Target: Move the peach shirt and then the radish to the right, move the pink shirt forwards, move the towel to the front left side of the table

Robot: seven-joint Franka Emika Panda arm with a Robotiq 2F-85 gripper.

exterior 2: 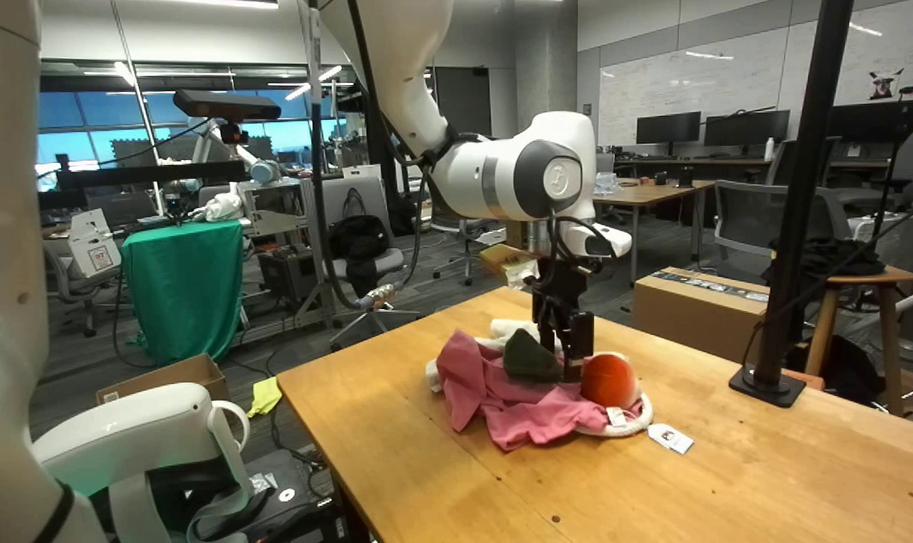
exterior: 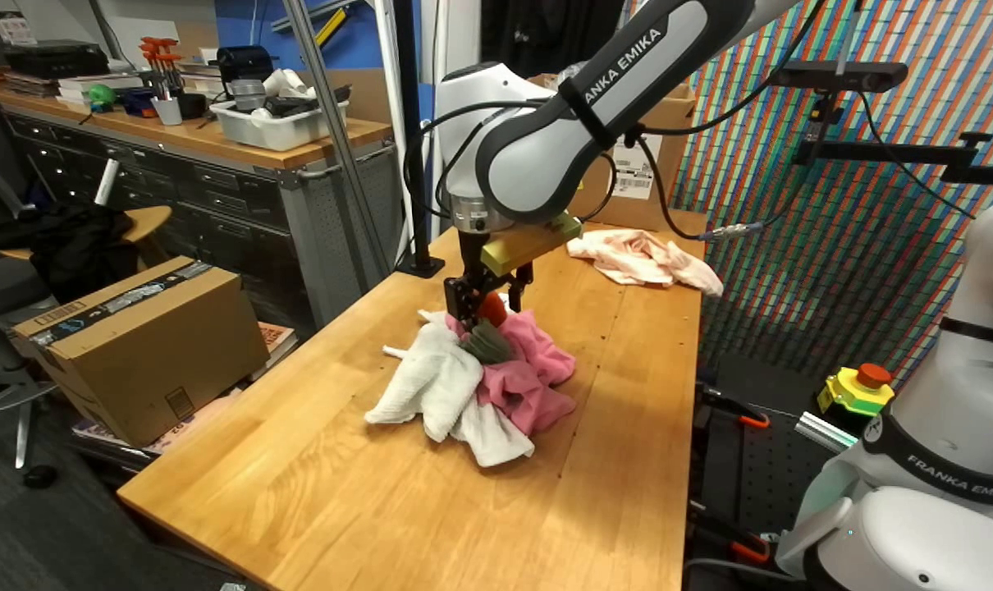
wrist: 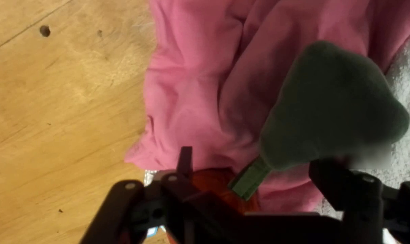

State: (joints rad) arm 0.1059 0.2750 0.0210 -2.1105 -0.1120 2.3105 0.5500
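1. The radish (exterior 2: 610, 381) lies partly on the pink shirt (exterior 2: 508, 405).
2. My gripper (wrist: 249, 163) stands spread astride the stem (wrist: 249, 180).
3. I'd close on the stem alone, leaving the pink shirt's folds unpinched.

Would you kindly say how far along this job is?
Looks done: the pale peach cloth shirt lies apart on the light wooden table. Under way: the open black gripper straddles the green stalk of the round red plush radish, apparently not gripping yet. Seemingly remaining: the rose-pink cloth shirt, partly under the radish, and the off-white cloth towel bunched against that shirt.
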